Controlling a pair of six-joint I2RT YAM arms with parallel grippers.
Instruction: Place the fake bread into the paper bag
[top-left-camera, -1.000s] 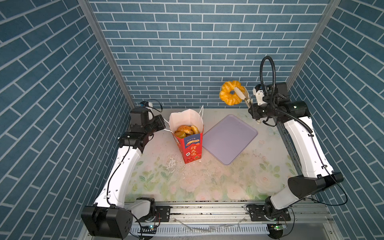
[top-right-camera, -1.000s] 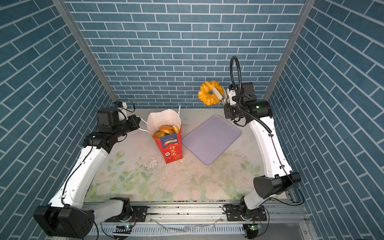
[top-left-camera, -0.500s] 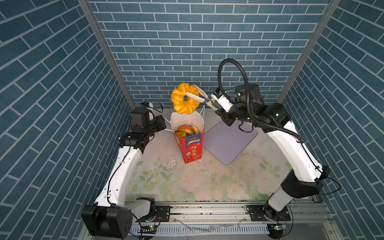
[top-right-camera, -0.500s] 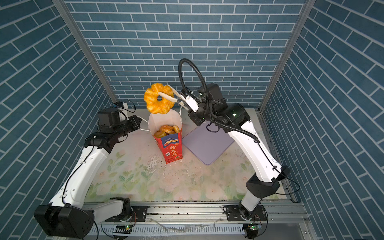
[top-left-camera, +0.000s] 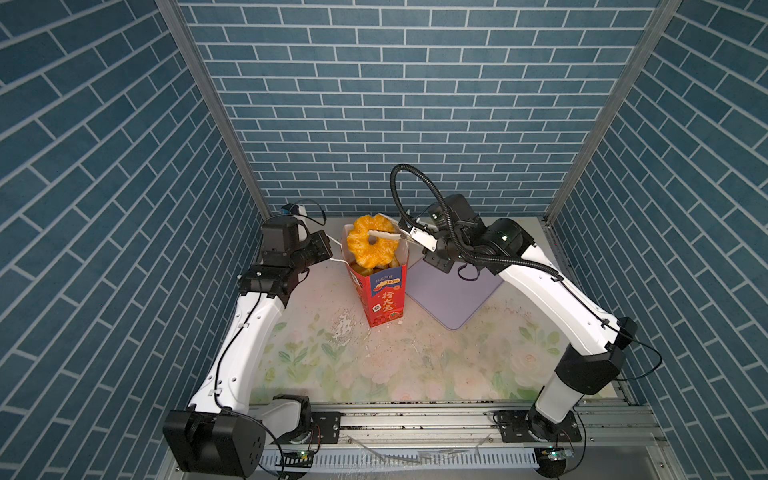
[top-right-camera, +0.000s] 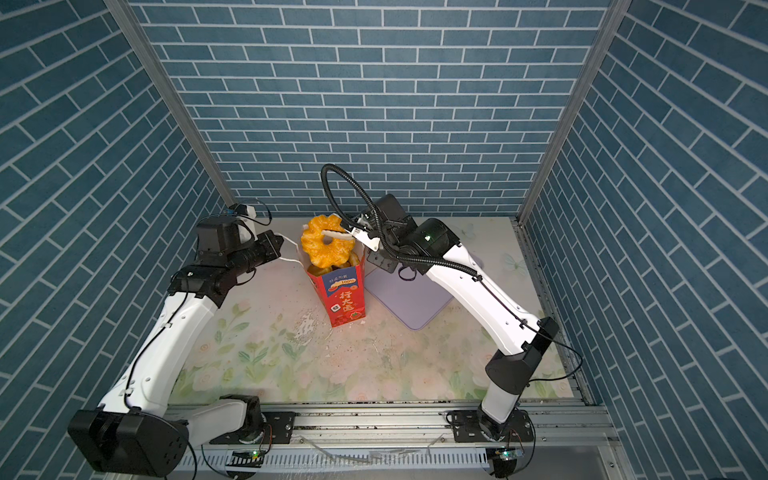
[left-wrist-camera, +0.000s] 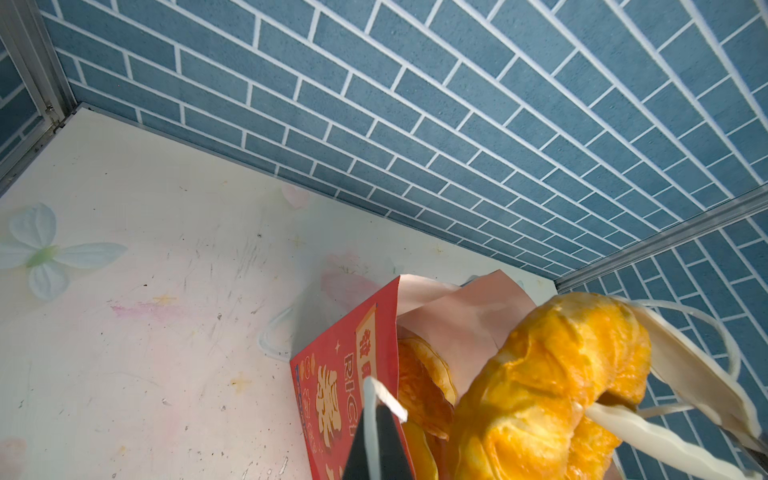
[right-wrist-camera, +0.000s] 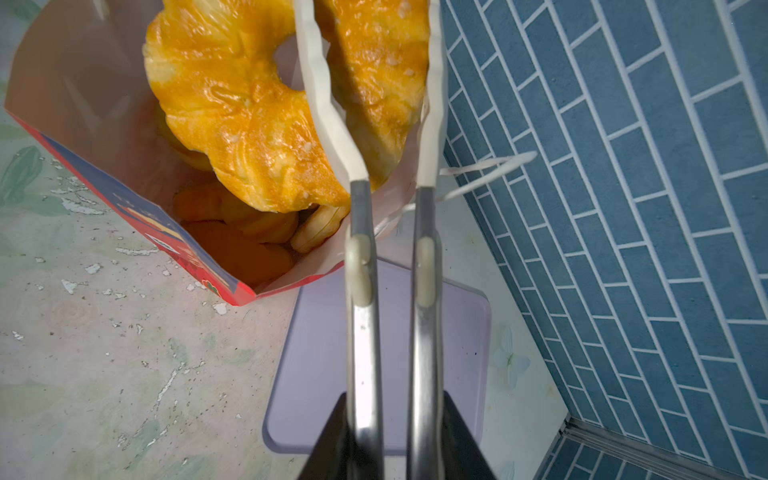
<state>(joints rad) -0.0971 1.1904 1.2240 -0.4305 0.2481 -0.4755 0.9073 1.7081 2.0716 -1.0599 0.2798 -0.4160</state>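
Note:
A red paper bag (top-left-camera: 384, 299) (top-right-camera: 343, 301) stands open at the back middle of the table, with several golden fake bread pieces (right-wrist-camera: 241, 245) inside. A glossy ring donut (top-left-camera: 372, 249) (right-wrist-camera: 249, 104) hangs on edge in the bag's mouth, its lower edge about level with the rim. White-tipped metal tongs (right-wrist-camera: 361, 257) pinch the donut's rim, and my right gripper (top-left-camera: 428, 242) (right-wrist-camera: 390, 436) is shut on the tongs. My left gripper (top-left-camera: 326, 249) (left-wrist-camera: 376, 440) is shut on the bag's white cord handle (left-wrist-camera: 370, 399), left of the bag.
A flat lilac tray (top-left-camera: 457, 295) (right-wrist-camera: 332, 353) lies bare just right of the bag, under my right arm. White flecks (top-left-camera: 345, 328) dot the floral table top in front of the bag. Blue brick walls close in the back and both sides.
My right arm swung left from beyond the tray and came down, carrying the donut from high in the air into the bag's mouth. The left arm has held still.

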